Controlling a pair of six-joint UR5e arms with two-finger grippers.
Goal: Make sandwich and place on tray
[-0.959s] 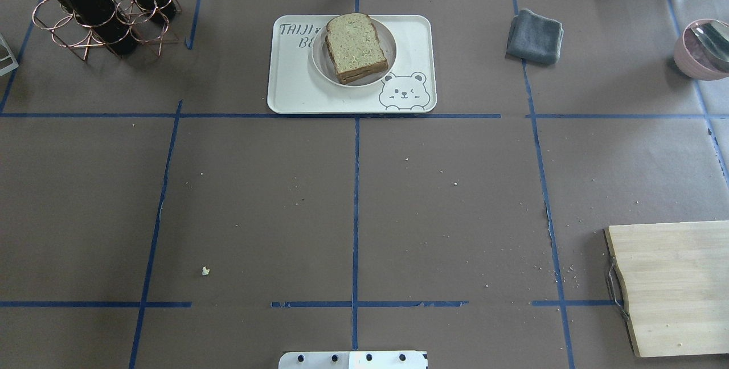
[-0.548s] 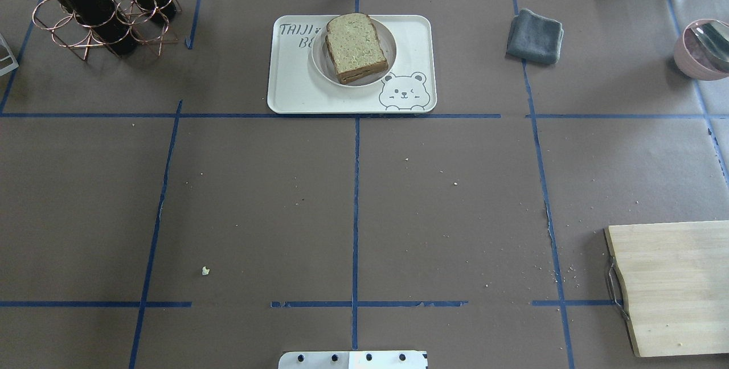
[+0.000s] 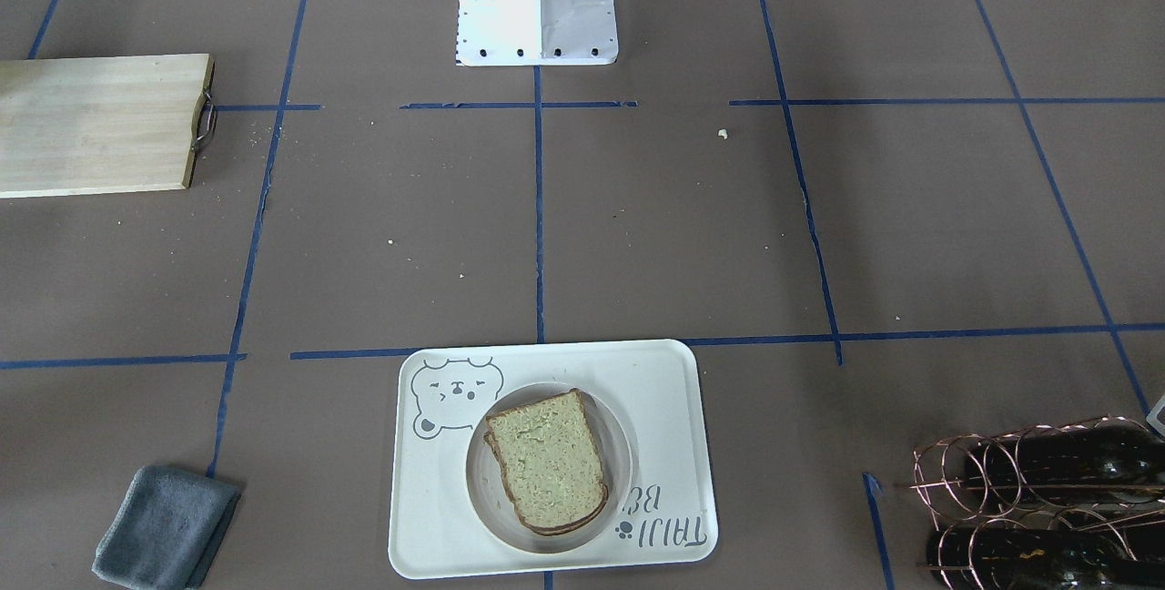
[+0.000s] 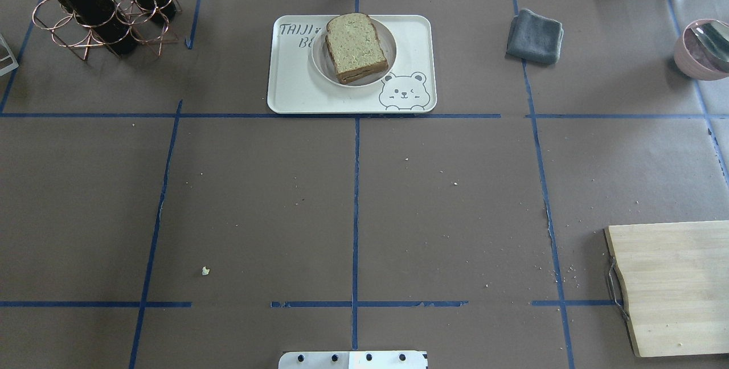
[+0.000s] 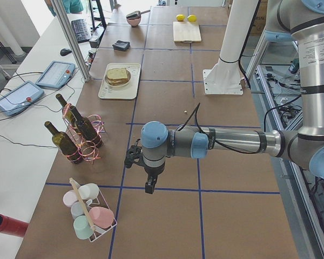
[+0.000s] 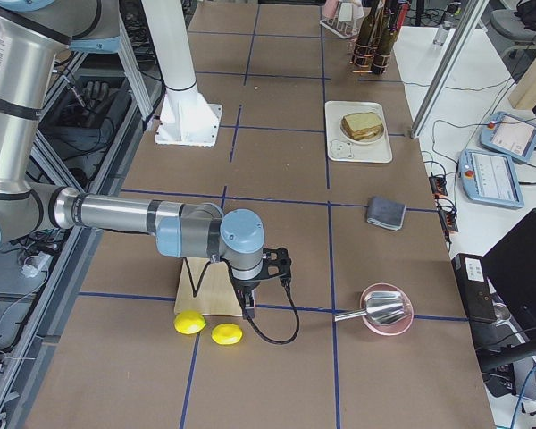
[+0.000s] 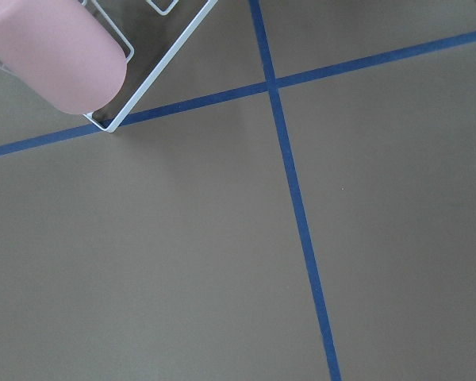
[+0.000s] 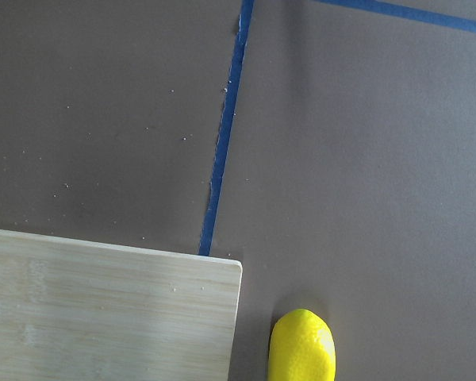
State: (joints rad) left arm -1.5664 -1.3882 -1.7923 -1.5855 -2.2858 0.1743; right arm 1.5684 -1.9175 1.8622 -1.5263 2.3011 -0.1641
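Note:
The sandwich [image 4: 356,47], tan-green bread with a dark crust, lies on a small round white plate [image 4: 389,53] on the cream bear tray [image 4: 296,87] at the table's far middle. Only the top slice and a side edge show; the egg is hidden. The sandwich also shows in the front view [image 3: 546,462], on the tray [image 3: 673,399]. My left gripper [image 5: 149,186] hangs over bare table far off, near the cup rack. My right gripper [image 6: 247,308] hangs at the wooden board's edge, near the lemons. Both grippers are open. Neither shows in the overhead or front view.
A wooden board with a metal handle [image 4: 672,283] lies at the near right. A grey cloth [image 4: 535,36], a pink bowl with a spoon [image 4: 703,50] and a copper wine-bottle rack [image 4: 97,7] stand along the far edge. Two lemons [image 6: 189,323] lie beside the board. A cup rack [image 5: 89,216] stands beyond my left gripper.

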